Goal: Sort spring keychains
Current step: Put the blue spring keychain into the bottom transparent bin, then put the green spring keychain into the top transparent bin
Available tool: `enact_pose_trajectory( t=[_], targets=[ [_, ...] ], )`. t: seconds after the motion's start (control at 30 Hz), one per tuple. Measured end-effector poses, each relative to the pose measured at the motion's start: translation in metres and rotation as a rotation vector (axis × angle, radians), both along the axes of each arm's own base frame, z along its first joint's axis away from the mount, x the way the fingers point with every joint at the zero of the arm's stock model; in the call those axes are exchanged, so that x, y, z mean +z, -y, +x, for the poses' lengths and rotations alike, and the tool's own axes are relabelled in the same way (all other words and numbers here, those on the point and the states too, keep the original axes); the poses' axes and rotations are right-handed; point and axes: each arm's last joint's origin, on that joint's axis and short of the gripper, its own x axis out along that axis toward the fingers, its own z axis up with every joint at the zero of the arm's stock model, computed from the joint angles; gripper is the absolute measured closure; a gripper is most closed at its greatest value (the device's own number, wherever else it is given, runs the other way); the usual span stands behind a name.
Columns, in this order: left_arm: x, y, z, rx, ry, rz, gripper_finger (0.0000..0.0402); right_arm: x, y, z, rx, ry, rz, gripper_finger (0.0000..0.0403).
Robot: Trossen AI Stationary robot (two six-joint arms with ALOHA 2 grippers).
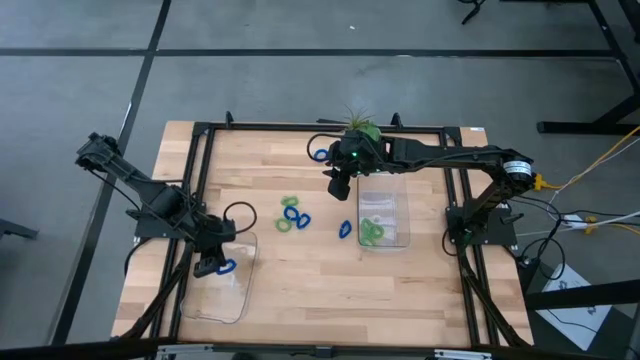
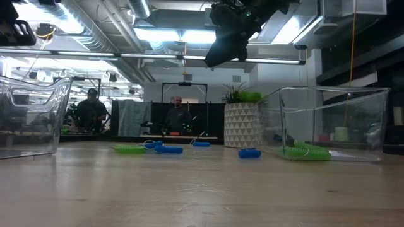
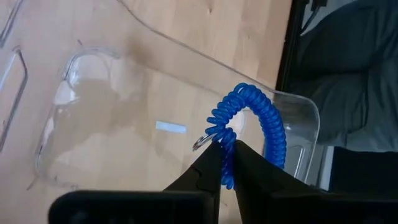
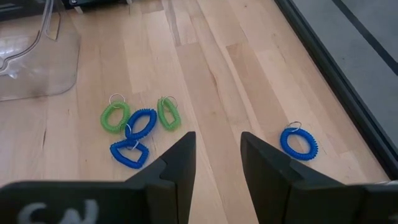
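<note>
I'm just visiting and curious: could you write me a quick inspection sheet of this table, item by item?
Surface: wooden table.
Job's things: blue and green spring keychains loose mid-table; green ones in the right tray; left tray holds none yet.
Clutter: potted plant.
Claws: left claw pinches a blue keychain over the left tray; right claw open, empty.
Cables: bundle off the table's right.
Surroundings: people beyond.

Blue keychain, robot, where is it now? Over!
Left gripper pinching blue keychain over left tray. Right gripper open, empty, above table. Loose keychains mid-table. Nothing blocking.
</note>
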Motion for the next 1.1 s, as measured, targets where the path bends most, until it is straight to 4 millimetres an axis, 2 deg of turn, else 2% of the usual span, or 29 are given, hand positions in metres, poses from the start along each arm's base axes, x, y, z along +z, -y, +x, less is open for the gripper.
enact_pose_trajectory(
  t=[0.23, 0.63, 0.77, 0.97, 1.1],
  targets=[
    [-0.005, -0.005, -0.008, 0.059, -0.126, 0.027, 0.0347, 0.000, 0.000, 0.000, 0.000, 0.000, 0.000, 0.0276],
    [-0.006, -0.005, -0.008, 0.090, -0.154, 0.009, 0.0266, 0.000, 0.000, 0.000, -0.019, 0.010, 0.023, 0.0276],
    [-0.004, -0.004, -0.006, 0.107, -0.121, 0.000, 0.0264, 0.006, 0.000, 0.005, -0.064, 0.106, 0.098, 0.0276],
    [-0.002, -0.003, 0.000, 0.191, -0.046, 0.018, 0.0274, 0.018, -0.005, 0.005, 0.132, 0.195, 0.157, 0.0276],
    [0.000, -0.003, 0.003, 0.230, 0.014, 0.034, 0.0280, 0.025, -0.010, -0.006, 0.168, 0.169, 0.151, 0.0276]
  ],
)
